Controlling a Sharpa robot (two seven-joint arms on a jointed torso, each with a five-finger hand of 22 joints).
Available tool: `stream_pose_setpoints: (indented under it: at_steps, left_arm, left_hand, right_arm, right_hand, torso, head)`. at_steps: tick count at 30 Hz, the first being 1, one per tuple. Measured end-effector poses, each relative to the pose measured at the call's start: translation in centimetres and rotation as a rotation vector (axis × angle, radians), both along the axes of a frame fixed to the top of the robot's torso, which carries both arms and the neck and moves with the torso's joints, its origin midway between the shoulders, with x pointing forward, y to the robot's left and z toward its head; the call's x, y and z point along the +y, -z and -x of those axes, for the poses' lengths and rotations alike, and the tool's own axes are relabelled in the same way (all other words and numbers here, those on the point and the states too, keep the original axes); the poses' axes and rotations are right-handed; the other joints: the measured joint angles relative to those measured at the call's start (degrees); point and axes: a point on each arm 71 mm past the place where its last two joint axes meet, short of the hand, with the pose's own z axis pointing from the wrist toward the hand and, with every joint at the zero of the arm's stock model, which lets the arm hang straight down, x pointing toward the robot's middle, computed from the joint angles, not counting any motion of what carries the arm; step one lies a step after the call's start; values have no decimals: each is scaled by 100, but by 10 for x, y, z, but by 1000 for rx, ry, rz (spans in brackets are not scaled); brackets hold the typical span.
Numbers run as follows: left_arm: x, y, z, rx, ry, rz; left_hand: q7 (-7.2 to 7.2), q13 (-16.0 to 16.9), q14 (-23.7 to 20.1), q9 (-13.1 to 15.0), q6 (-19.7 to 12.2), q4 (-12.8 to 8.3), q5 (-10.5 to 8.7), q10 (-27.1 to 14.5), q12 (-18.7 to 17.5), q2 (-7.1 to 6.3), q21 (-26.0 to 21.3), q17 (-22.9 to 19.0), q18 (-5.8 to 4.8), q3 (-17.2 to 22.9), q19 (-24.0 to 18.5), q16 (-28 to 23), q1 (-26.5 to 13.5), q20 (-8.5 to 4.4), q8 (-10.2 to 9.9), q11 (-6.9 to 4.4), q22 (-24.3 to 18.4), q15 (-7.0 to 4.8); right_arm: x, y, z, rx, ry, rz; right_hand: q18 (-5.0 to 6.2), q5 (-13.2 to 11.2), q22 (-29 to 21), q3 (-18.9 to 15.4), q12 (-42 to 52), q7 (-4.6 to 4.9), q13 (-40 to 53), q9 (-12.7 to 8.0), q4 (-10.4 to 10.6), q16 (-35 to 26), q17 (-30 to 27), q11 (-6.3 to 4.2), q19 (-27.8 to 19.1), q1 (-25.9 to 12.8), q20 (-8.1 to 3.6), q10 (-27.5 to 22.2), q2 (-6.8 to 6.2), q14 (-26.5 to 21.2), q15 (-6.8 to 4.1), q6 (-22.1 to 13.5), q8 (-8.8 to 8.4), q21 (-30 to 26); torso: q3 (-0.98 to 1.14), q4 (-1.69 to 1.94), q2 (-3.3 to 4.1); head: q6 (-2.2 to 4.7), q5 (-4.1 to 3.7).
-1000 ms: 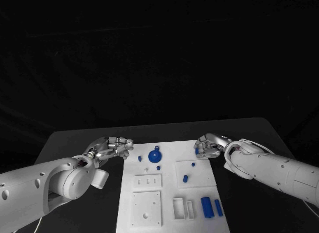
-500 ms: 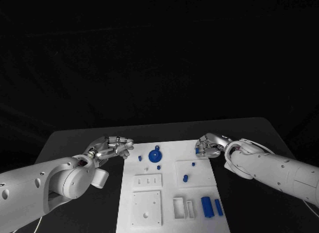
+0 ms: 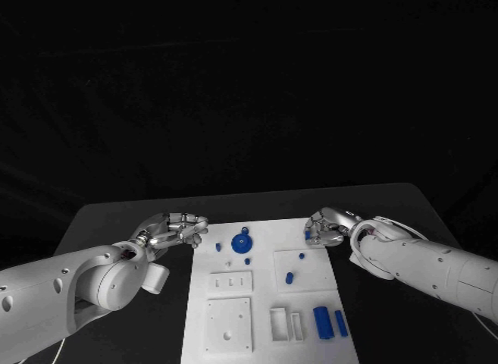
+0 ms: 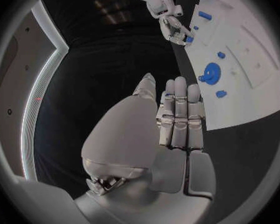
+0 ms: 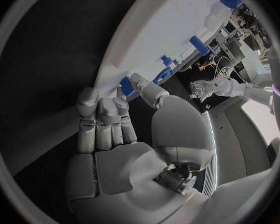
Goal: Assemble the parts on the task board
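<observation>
Blue parts (image 3: 324, 323), white task board (image 3: 265, 341)

White task board (image 3: 233, 334) lies flat mid-table, small blue parts (image 3: 241, 243) scattered across it.

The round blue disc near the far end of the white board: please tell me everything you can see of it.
The round blue disc looks like smooth plastic. It lies flat on the white task board, near the board's far end and toward its left side. A small blue tab sticks out from its far rim, and the left wrist view shows a raised hub at its middle. Small blue pegs lie close by, apart from it. Neither hand touches it; the left hand is beside the board's left edge.
</observation>
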Motion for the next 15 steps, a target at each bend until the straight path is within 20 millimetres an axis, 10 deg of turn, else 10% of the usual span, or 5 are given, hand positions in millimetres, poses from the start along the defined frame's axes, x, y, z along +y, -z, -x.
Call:
stream_pose_setpoints:
  at_steps: [15]
  left_arm:
    - [0, 0, 2, -1, 13, -20]
  left_hand:
    - [-120, 159, 0, 80, 265, 0, -23, 165, 135, 104, 30, 17, 3, 0, 0, 0, -104, 1, 56, -160, -41, 0]
  right_arm:
    - [14, -15, 2, -30, 11, -1]
  right_hand:
    - [5, 0, 0, 25, 0, -61, -5, 27, 7, 0, 27, -60, 37, -37, -17, 61, 65, 42, -40, 61, 21, 22]
  torso:
    - [2, -11, -11]
  head:
    - [36, 10]
